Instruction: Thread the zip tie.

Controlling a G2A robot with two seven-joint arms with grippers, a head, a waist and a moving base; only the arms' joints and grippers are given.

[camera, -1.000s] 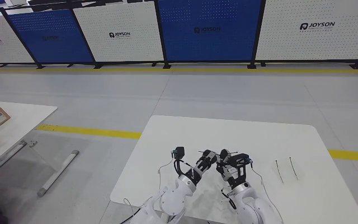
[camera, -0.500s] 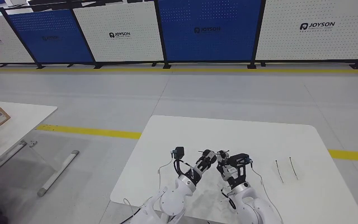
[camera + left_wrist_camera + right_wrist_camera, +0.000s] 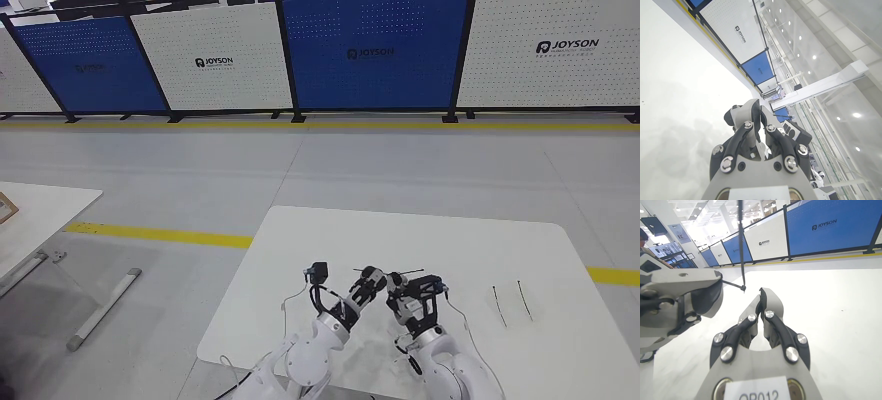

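Right gripper [image 3: 761,292] has its grey fingers with ribbed black pads pressed together on nothing, tips just beside the zip tie's small blocky head [image 3: 743,288]. At its 9 o'clock the left gripper [image 3: 719,279] pinches the thin black plastic zip tie [image 3: 741,256], and one stretch of strap rises straight up from the head. Two spare ties [image 3: 497,306], skinny and black, lie on the smooth white table [image 3: 330,240] toward 3 o'clock. Blue and white perforated panels [image 3: 375,55] stand at 12 o'clock.
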